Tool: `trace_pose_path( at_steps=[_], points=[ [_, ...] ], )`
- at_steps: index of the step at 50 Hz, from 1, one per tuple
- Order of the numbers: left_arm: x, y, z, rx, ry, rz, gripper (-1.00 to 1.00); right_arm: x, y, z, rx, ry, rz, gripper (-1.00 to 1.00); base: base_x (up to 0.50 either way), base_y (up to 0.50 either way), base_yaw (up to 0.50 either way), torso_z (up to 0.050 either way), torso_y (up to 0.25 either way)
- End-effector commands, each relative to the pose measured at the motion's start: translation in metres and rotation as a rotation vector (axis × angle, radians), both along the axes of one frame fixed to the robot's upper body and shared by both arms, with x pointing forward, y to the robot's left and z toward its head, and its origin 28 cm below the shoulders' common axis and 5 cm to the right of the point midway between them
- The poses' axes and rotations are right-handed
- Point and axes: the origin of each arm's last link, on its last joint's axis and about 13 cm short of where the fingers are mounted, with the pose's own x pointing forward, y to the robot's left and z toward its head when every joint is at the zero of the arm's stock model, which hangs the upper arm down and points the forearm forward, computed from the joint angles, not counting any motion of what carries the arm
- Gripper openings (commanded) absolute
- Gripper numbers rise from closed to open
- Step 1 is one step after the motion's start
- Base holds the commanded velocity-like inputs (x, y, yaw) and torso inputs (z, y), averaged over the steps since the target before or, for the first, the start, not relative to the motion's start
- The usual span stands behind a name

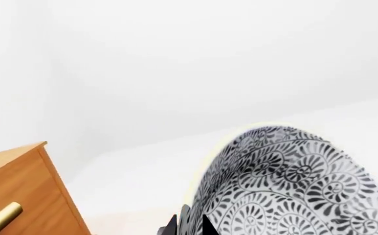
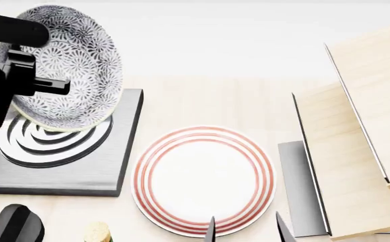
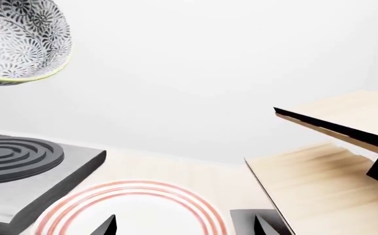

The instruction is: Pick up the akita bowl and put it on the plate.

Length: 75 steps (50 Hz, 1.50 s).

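The akita bowl (image 2: 70, 60), white with a dense grey-black flower pattern, hangs tilted in the air over the stove burner (image 2: 110, 169). My left gripper (image 2: 39, 83) is shut on its rim. In the left wrist view the bowl (image 1: 293, 181) fills the lower right, and its rim sits between the two fingertips of the left gripper (image 1: 189, 221). The plate (image 2: 204, 181), white with red rings, lies flat on the counter right of the burner. My right gripper (image 2: 245, 229) stands open at the plate's near edge, holding nothing. The right wrist view shows the plate (image 3: 136, 205) between the open fingers of that gripper (image 3: 183, 223), and the bowl (image 3: 19, 39) high up.
The grey square burner (image 3: 19, 156) has black rings. Tilted light wooden boards (image 2: 356, 151) and a grey slab (image 2: 299, 191) stand right of the plate. A dark object (image 2: 13, 224) and a cork-like piece (image 2: 97, 233) lie at the near left. A wooden cabinet (image 1: 19, 196) has a brass handle.
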Motion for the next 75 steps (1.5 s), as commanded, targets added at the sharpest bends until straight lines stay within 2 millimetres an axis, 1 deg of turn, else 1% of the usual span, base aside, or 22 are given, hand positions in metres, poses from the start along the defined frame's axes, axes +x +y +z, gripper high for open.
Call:
trace_pose_path(
  at_steps=[1, 8, 11, 12, 13, 15, 21, 29, 37, 39, 40, 41, 46, 49, 50, 53, 61, 64, 68, 69, 71, 75],
  points=[
    [0.006, -0.015, 0.003, 0.066, -0.01, -0.013, -1.0, -0.001, 0.001, 0.0, -0.003, 0.0, 0.008, 1.0, 0.0, 0.0, 0.0, 0.0, 0.0],
    [0.005, -0.019, 0.007, 0.06, -0.014, -0.03, -1.0, -0.001, 0.002, 0.0, -0.005, -0.001, 0.009, 1.0, 0.0, 0.0, 0.0, 0.0, -0.112],
    [0.005, -0.02, 0.009, 0.02, 0.0, -0.064, -1.0, -0.001, 0.002, 0.0, -0.004, 0.0, 0.008, 1.0, 0.0, 0.0, 0.0, 0.0, -0.087],
    [0.004, -0.022, 0.01, -0.041, 0.031, -0.115, -1.0, -0.001, 0.002, -0.001, -0.006, 0.001, 0.009, 1.0, 0.0, 0.0, 0.0, 0.0, -0.037],
    [0.005, -0.021, 0.01, -0.028, 0.023, -0.087, -1.0, -0.001, 0.002, -0.001, -0.007, 0.001, 0.009, 1.0, -0.01, 0.0, 0.0, 0.0, 0.0],
    [0.005, -0.023, 0.01, -0.092, 0.062, -0.14, -1.0, 0.0, 0.001, -0.002, -0.006, 0.003, 0.006, 1.0, 0.0, 0.0, 0.0, 0.0, 0.0],
    [0.004, -0.027, 0.014, -0.178, 0.12, -0.212, -1.0, -0.001, 0.001, -0.001, -0.005, 0.002, 0.005, 1.0, 0.0, 0.0, 0.0, 0.0, 0.0],
    [-0.001, -0.032, 0.021, -0.237, 0.116, -0.286, -1.0, -0.001, 0.001, -0.001, -0.007, -0.002, 0.005, 1.0, 0.0, 0.0, 0.0, 0.0, 0.0],
    [-0.003, -0.037, 0.021, -0.279, 0.137, -0.312, -1.0, -0.001, 0.001, -0.001, -0.012, 0.0, 0.004, 1.0, 0.0, 0.0, 0.0, 0.0, -0.01],
    [-0.003, -0.038, 0.022, -0.325, 0.156, -0.352, -1.0, 0.0, 0.001, -0.001, -0.012, 0.001, 0.005, 1.0, 0.0, 0.0, 0.0, 0.0, -0.123],
    [-0.003, -0.039, 0.023, -0.322, 0.15, -0.346, -1.0, -0.001, 0.001, -0.001, -0.012, 0.001, 0.005, 1.0, 0.0, 0.0, 0.0, 0.0, -0.125],
    [-0.004, -0.04, 0.024, -0.363, 0.159, -0.368, -1.0, -0.001, 0.001, 0.0, -0.011, 0.0, 0.006, 1.0, 0.0, 0.0, 0.0, 0.0, -0.035],
    [-0.009, -0.047, 0.026, -0.386, 0.167, -0.45, -1.0, -0.001, 0.001, 0.0, -0.012, 0.001, 0.008, 1.0, 0.0, 0.0, 0.0, 0.0, 0.0],
    [-0.011, -0.05, 0.028, -0.469, 0.17, -0.494, -1.0, -0.001, 0.001, -0.001, -0.01, 0.001, 0.004, 1.0, 0.0, 0.0, 0.0, 0.0, 0.0],
    [-0.011, -0.052, 0.029, -0.473, 0.166, -0.501, -1.0, -0.001, 0.001, -0.001, -0.012, 0.002, 0.005, 1.0, 0.0, 0.0, 0.0, 0.0, 0.0],
    [-0.012, -0.054, 0.033, -0.577, 0.179, -0.526, -1.0, 0.0, 0.001, -0.002, -0.01, 0.003, 0.005, 1.0, 0.0, 0.0, 0.0, 0.0, 0.0],
    [-0.011, -0.062, 0.03, -0.589, 0.196, -0.519, -1.0, -0.001, 0.0, -0.002, -0.009, 0.004, 0.003, 1.0, 0.0, 0.0, 0.0, 0.0, 0.0],
    [-0.01, -0.066, 0.025, -0.593, 0.203, -0.52, -1.0, -0.001, 0.0, -0.004, -0.008, 0.006, 0.002, 1.0, 0.0, 0.0, 0.0, 0.0, 0.0],
    [-0.01, -0.07, 0.021, -0.561, 0.208, -0.511, -1.0, -0.002, 0.0, -0.003, -0.005, 0.004, 0.004, 1.0, 0.0, 0.0, 0.0, 0.0, 0.0],
    [-0.01, -0.071, 0.018, -0.523, 0.201, -0.511, -1.0, -0.002, 0.0, -0.003, -0.006, 0.006, 0.003, 1.0, 0.0, 0.0, 0.0, 0.0, 0.0],
    [-0.01, -0.074, 0.016, -0.502, 0.213, -0.508, -1.0, -0.002, 0.0, -0.003, -0.006, 0.005, 0.005, 1.0, 0.0, 0.0, 0.0, 0.0, 0.0],
    [-0.01, -0.075, 0.014, -0.502, 0.214, -0.514, -1.0, -0.002, 0.0, -0.003, -0.006, 0.005, 0.005, 1.0, 0.0, 0.0, 0.0, 0.0, -0.06]
  ],
)
